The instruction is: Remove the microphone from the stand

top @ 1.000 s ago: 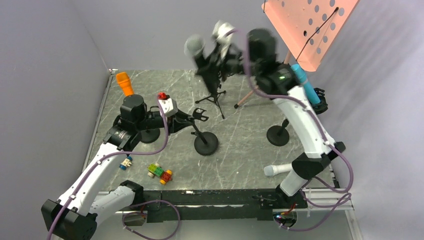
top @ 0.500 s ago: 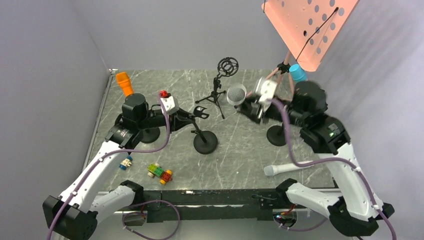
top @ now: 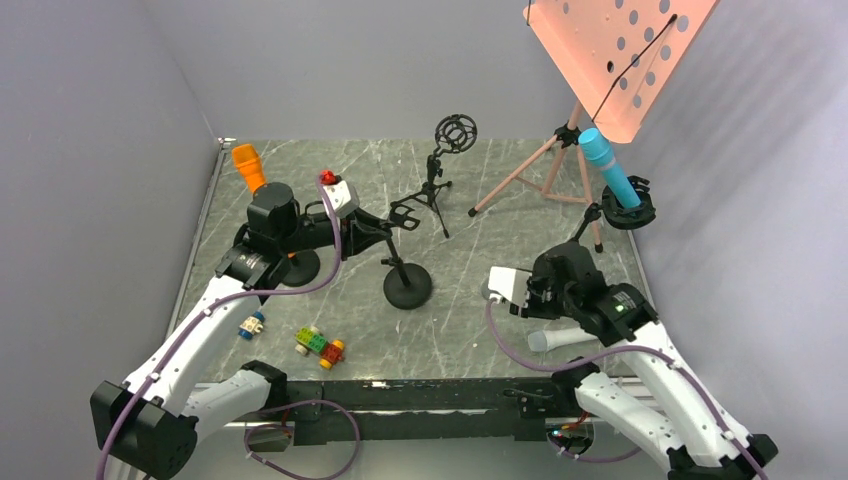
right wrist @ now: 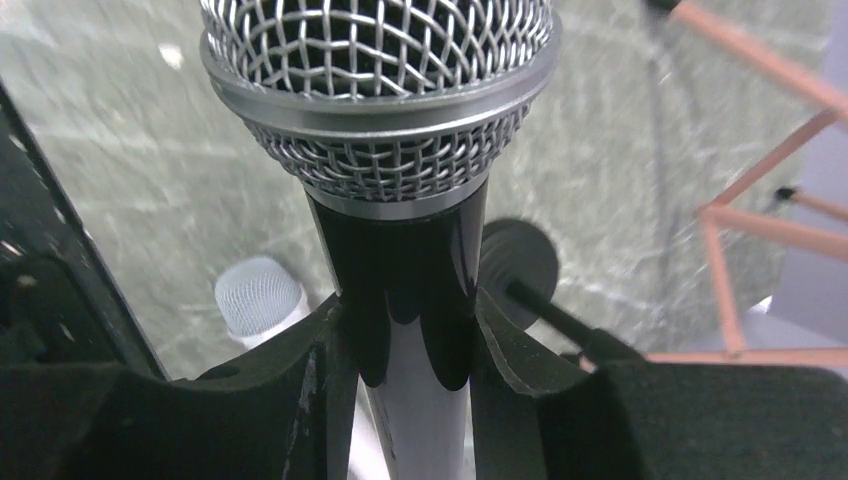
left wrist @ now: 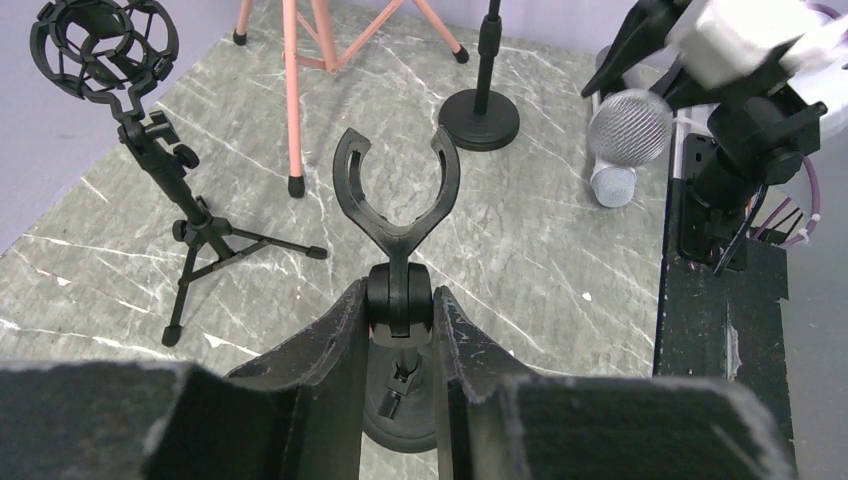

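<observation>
The black microphone [right wrist: 380,100] with a silver mesh head is free of the stand, and my right gripper [right wrist: 408,320] is shut on its handle. In the left wrist view the microphone [left wrist: 630,125] is at the upper right. In the top view my right gripper [top: 512,298] is low at the front right and its wrist hides the microphone. The black stand's U-shaped clip [left wrist: 395,180] is empty. My left gripper [left wrist: 400,310] is shut on the stand's neck joint just under the clip [top: 405,212], above its round base [top: 408,288].
A white microphone [top: 560,338] lies by the right gripper. A blue microphone [top: 610,170] sits in a stand at the far right. A small tripod with a shock mount [top: 455,132], an orange music stand [top: 610,50], an orange microphone [top: 248,167] and toy bricks [top: 320,345] are around.
My right arm swung the black microphone from high at the back, down and forward to low at the front right. My left gripper stayed on the stand's neck.
</observation>
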Motion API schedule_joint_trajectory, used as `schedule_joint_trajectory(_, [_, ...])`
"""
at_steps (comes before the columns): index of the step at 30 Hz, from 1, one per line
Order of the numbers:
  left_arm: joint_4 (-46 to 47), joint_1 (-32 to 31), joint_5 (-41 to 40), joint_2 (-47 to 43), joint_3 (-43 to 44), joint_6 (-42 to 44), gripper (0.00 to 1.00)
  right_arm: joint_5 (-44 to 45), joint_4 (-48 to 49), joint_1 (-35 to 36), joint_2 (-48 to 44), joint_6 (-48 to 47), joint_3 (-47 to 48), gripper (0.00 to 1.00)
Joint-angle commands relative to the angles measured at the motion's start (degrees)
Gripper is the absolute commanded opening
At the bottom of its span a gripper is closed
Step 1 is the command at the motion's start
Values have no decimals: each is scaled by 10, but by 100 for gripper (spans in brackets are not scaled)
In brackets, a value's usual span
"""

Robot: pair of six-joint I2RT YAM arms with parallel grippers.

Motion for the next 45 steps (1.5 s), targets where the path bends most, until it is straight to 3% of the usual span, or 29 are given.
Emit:
schedule_joint_trajectory(1, [57, -1, 10, -9, 26, -5, 13, 94, 41, -31, 11, -80, -89, 0])
schedule_joint_trajectory(8, [62, -6, 7, -20, 26, -16, 14, 114, 107, -103, 83, -103, -135, 0])
schedule_joint_trajectory(24, [48, -6, 5, -32, 26, 8, 18, 62, 129, -267, 123, -311, -182, 0])
schedule_joint_trajectory(37, [47, -6, -9, -38, 5, 0, 25, 62, 148, -292, 129, -415, -253, 3])
schedule_joint_trajectory(45, [56, -5, -19, -43, -10, 2, 31, 86, 151, -304, 148, -443, -271, 16])
